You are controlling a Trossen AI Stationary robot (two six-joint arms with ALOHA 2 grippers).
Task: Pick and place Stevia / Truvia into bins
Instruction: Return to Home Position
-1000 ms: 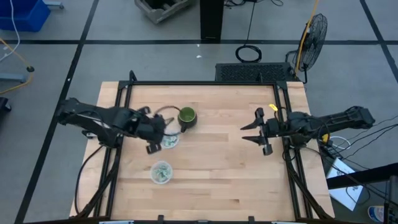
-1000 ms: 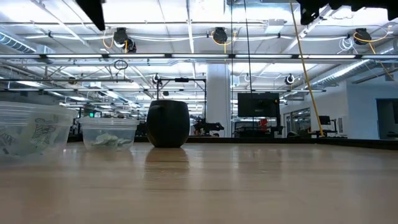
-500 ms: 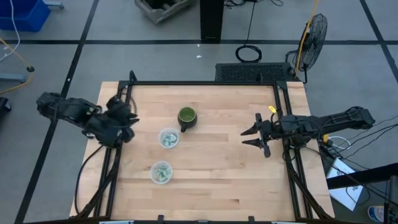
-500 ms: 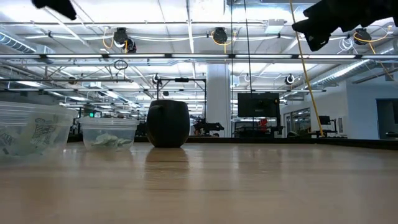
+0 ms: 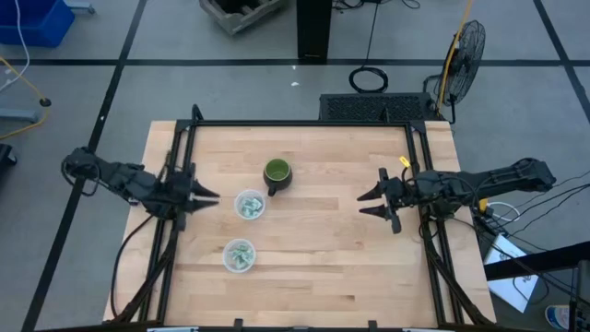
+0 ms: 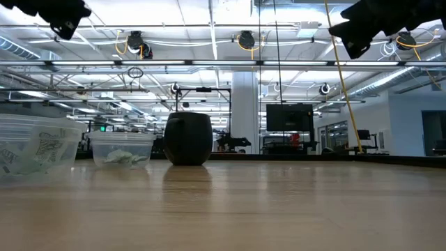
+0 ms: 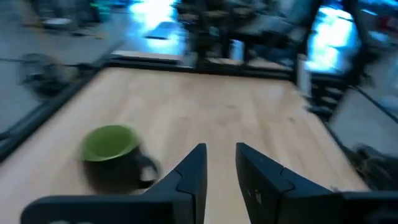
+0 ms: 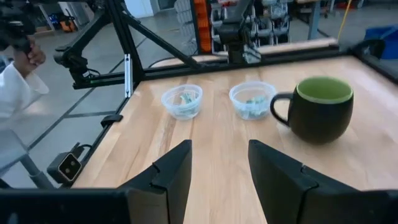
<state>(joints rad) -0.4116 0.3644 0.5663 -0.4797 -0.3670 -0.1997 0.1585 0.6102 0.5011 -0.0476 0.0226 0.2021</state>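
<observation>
Flanking green mug [image 5: 277, 172] and bins [image 5: 239, 200], left claw [image 5: 210, 195] and right claw [image 5: 360, 203] hover.

Wood tabletop [image 6: 279, 202] edge-on, near bin [image 6: 35, 143] far left, far bin [image 6: 122, 148] beside it, both holding probably packets [image 6: 120, 157], dark mug [image 6: 188, 138] centre, left arm [image 6: 59, 12] top-left, right arm [image 6: 376, 21] top-right

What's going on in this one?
Nothing is being handled right now. The left end effector hangs open and empty at the left edge of the table. The right end effector hangs open and empty at the right edge. Green packets lie in both clear cups, which stand near the mug. I see no packets outside the cups.
</observation>
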